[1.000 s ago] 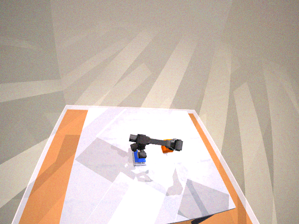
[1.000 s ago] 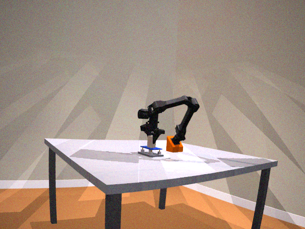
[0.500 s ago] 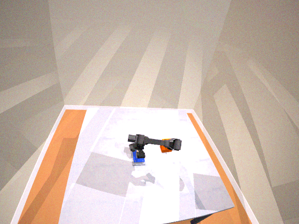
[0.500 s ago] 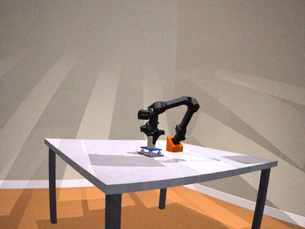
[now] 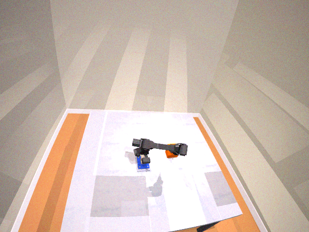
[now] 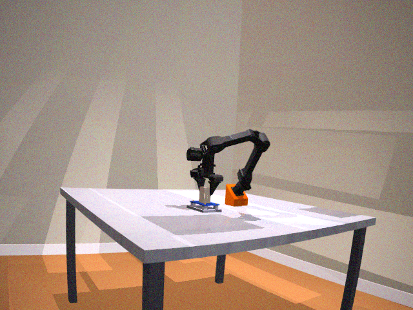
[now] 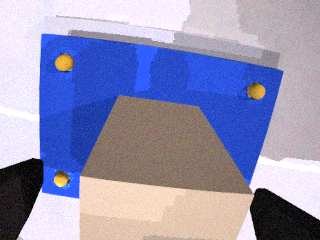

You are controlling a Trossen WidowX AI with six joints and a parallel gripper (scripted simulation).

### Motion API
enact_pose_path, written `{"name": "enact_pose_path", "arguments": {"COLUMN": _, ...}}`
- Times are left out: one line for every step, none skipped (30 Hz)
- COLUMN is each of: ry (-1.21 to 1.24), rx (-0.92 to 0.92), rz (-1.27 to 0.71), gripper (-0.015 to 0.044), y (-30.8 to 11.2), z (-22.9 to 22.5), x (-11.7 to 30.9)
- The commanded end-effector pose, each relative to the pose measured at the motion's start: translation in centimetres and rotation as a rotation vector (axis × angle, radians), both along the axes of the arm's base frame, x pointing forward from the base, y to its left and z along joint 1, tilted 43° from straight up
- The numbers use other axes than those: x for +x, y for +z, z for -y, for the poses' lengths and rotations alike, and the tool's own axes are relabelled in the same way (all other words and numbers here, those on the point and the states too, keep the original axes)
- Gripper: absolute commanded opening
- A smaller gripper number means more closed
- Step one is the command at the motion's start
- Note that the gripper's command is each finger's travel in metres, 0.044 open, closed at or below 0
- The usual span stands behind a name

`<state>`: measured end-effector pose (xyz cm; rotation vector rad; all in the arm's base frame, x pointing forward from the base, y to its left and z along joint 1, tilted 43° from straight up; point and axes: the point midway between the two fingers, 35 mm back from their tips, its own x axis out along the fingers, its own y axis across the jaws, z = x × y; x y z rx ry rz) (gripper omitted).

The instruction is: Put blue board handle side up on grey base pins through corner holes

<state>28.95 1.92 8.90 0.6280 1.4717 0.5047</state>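
The blue board (image 5: 143, 166) (image 6: 213, 204) (image 7: 100, 85) lies on the grey base (image 5: 143, 170) (image 6: 213, 210) (image 7: 225, 54), handle side up, and looks level in the exterior view. In the wrist view, gold pins stand up through three corner holes: one pin (image 7: 64, 62) upper left, another pin (image 7: 256, 91) upper right and a third pin (image 7: 61, 178) lower left. The fourth corner is hidden by the handle there. The beige square handle (image 6: 204, 196) (image 7: 160, 145) stands upright. My gripper (image 6: 206, 192) (image 7: 151, 187) is open, with a finger on either side of the handle and gaps between.
The orange arm mount (image 5: 171, 154) (image 6: 237, 200) stands on the table (image 5: 119, 129) (image 6: 116, 203), to the right of the base in the top and exterior views. The arm arches above the table from the mount to the handle.
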Motion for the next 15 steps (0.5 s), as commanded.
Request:
{"name": "enact_pose_path", "arguments": {"ry": 0.0, "rx": -0.006, "rz": 0.008, "gripper": 0.044, "y": 1.0, "z": 1.1, "x": 0.1}}
{"name": "enact_pose_path", "arguments": {"ry": 0.0, "rx": -0.006, "rz": 0.008, "gripper": 0.044, "y": 1.4, "z": 1.4, "x": 0.1}}
{"name": "enact_pose_path", "arguments": {"ry": 0.0, "rx": -0.006, "rz": 0.008, "gripper": 0.044, "y": 1.7, "z": 1.7, "x": 0.1}}
{"name": "enact_pose_path", "arguments": {"ry": 0.0, "rx": -0.006, "rz": 0.008, "gripper": 0.044, "y": 2.0, "z": 2.0, "x": 0.0}}
{"name": "enact_pose_path", "arguments": {"ry": 0.0, "rx": -0.006, "rz": 0.007, "gripper": 0.044, "y": 2.3, "z": 2.2, "x": 0.0}}
{"name": "enact_pose_path", "arguments": {"ry": 0.0, "rx": -0.005, "rz": 0.007, "gripper": 0.044, "y": 2.4, "z": 2.3, "x": -0.1}}
{"name": "enact_pose_path", "arguments": {"ry": 0.0, "rx": -0.005, "rz": 0.007, "gripper": 0.044, "y": 2.5, "z": 2.4, "x": -0.1}}
{"name": "enact_pose_path", "arguments": {"ry": 0.0, "rx": -0.005, "rz": 0.007, "gripper": 0.044, "y": 2.7, "z": 2.5, "x": -0.1}}
{"name": "enact_pose_path", "arguments": {"ry": -0.002, "rx": -0.004, "rz": 0.007, "gripper": 0.044, "y": 3.2, "z": 3.0, "x": -0.1}}
{"name": "enact_pose_path", "arguments": {"ry": -0.003, "rx": -0.003, "rz": 0.006, "gripper": 0.044, "y": 4.1, "z": 3.8, "x": -0.2}}
{"name": "enact_pose_path", "arguments": {"ry": -0.005, "rx": -0.001, "rz": 0.006, "gripper": 0.044, "y": 5.0, "z": 4.5, "x": -0.4}}
{"name": "enact_pose_path", "arguments": {"ry": -0.006, "rx": 0.001, "rz": 0.006, "gripper": 0.044, "y": 5.5, "z": 4.9, "x": -0.5}}
{"name": "enact_pose_path", "arguments": {"ry": -0.006, "rx": 0.001, "rz": 0.006, "gripper": 0.044, "y": 5.7, "z": 5.1, "x": -0.6}}
{"name": "enact_pose_path", "arguments": {"ry": -0.006, "rx": 0.001, "rz": 0.006, "gripper": 0.044, "y": 5.7, "z": 5.1, "x": -0.6}}
{"name": "enact_pose_path", "arguments": {"ry": -0.006, "rx": 0.001, "rz": 0.006, "gripper": 0.044, "y": 5.7, "z": 5.1, "x": -0.6}}
